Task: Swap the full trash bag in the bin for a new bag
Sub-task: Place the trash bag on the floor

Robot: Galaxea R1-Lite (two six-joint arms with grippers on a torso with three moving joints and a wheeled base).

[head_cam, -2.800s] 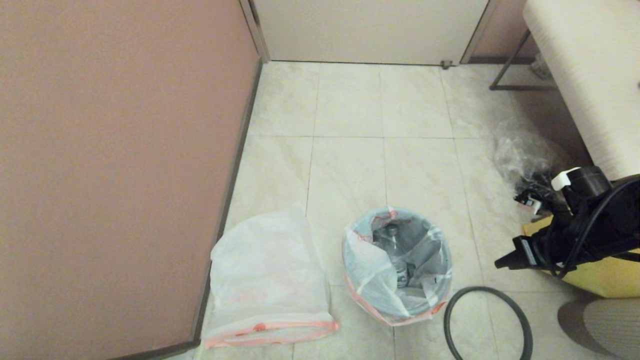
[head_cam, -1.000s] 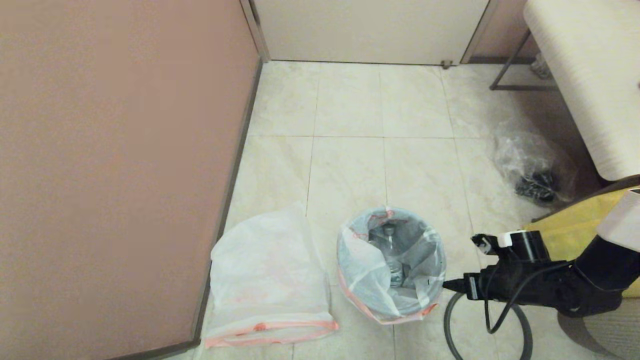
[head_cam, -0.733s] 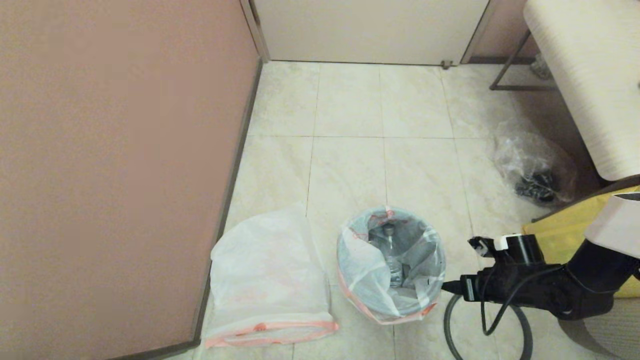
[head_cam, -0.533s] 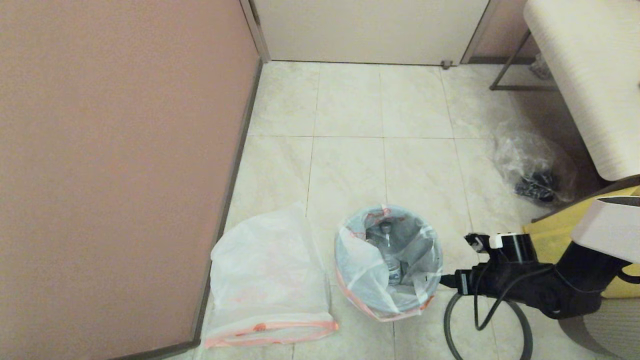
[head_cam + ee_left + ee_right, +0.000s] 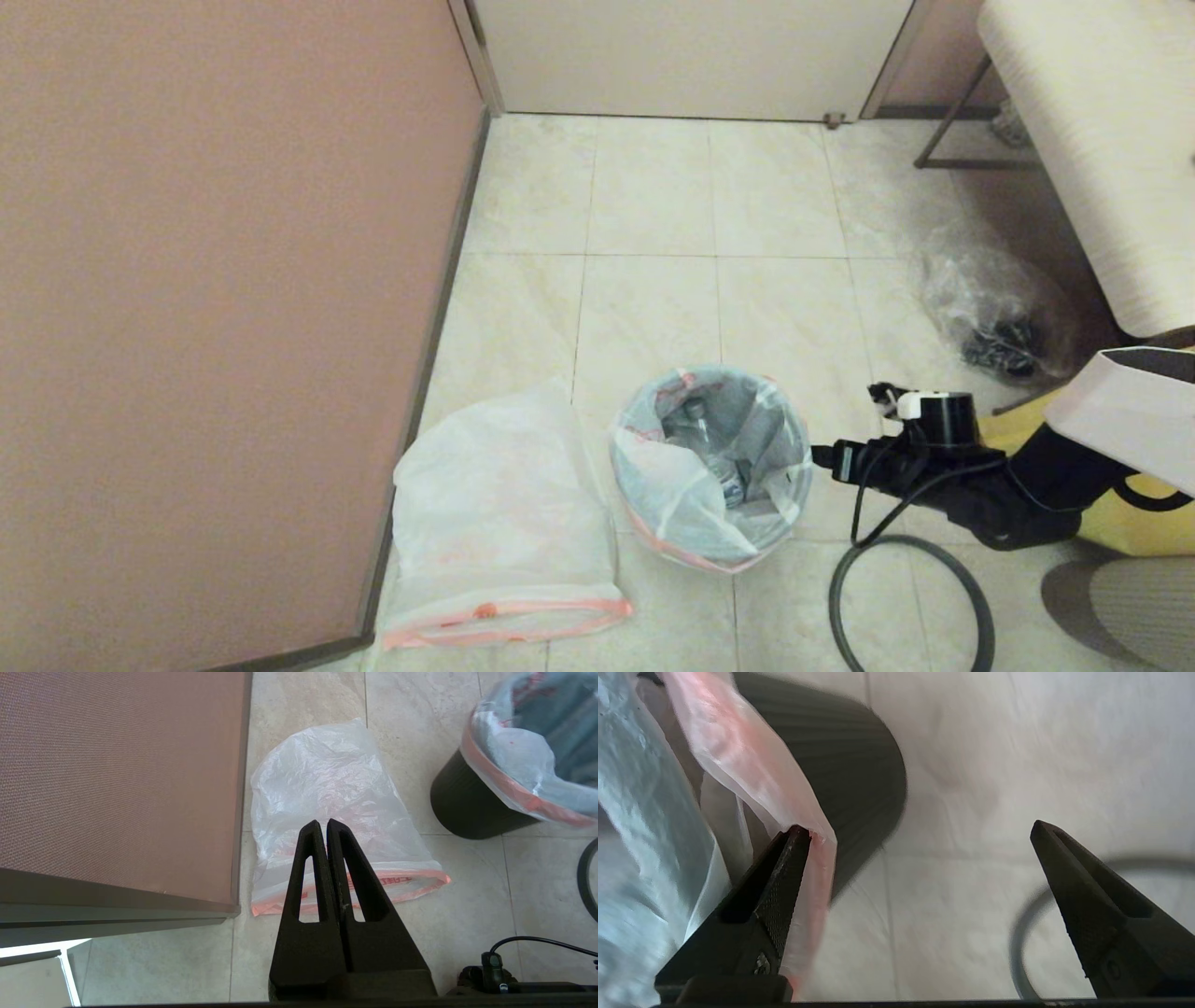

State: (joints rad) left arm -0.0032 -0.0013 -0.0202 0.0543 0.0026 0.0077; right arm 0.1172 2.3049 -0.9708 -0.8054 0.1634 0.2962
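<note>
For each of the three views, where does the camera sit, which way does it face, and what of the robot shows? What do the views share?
Head view: high, facing down at the floor; the bin, new bag, right gripper.
Left wrist view: behind the shut left gripper, over the new bag.
Right wrist view: behind the open right gripper, one finger at the full trash bag band.
Shared: the bin appears in all three.

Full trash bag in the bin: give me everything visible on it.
The full trash bag is thin translucent white plastic lining the bin, its orange-pink mouth band folded out over the rim. Inside, what looks like a bottle lies among dark folds. The bin stands on the tiled floor. The right tool, open, has one finger against the band.
</note>
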